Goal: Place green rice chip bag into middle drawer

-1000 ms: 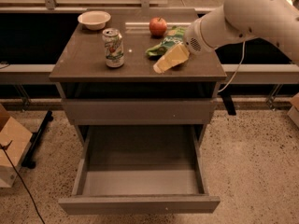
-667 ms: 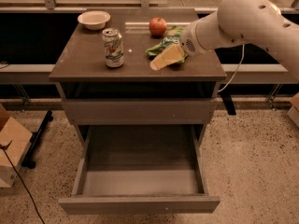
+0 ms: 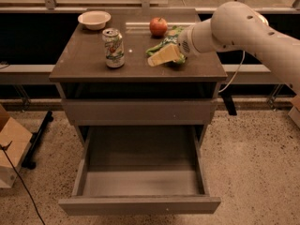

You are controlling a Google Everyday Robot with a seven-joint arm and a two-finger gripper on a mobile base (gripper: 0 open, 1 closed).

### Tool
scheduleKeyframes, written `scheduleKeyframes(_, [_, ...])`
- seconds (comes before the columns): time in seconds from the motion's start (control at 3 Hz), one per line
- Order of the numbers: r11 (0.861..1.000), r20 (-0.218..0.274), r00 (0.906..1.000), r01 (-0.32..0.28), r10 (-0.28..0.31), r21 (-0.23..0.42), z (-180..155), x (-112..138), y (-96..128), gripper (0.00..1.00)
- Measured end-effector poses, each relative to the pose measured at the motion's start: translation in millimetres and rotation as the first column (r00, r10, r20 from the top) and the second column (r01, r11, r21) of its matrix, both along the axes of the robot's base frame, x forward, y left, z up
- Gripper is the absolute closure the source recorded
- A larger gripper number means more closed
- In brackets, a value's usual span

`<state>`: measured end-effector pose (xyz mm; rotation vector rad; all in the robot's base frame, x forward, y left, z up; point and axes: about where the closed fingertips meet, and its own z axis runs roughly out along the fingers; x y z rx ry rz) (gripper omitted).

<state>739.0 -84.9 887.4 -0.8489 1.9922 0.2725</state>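
The green rice chip bag (image 3: 165, 42) lies on the brown cabinet top (image 3: 89, 55), just in front of the red apple (image 3: 158, 26). My gripper (image 3: 162, 54) reaches in from the right and sits right at the bag; its pale front part covers the bag's near side. The middle drawer (image 3: 140, 183) is pulled wide open below, its grey floor bare. The white arm (image 3: 243, 29) stretches over the top's right edge.
A green-and-white soda can (image 3: 114, 47) stands at the left middle of the top. A white bowl (image 3: 94, 19) sits at the back left. A shut drawer front (image 3: 140, 111) lies under a dark recess. A cardboard box (image 3: 11, 146) stands on the floor at left.
The gripper has shifted slightly left and back along the cabinet top, staying at the green bag. The can, apple, bowl and drawer have not moved.
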Motion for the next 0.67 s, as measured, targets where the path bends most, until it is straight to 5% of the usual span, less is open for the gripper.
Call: scheduleKeyframes(0.67, [0.985,-0.039,0.9875,0.155,-0.152,0.078,-26,30,-28,0.0])
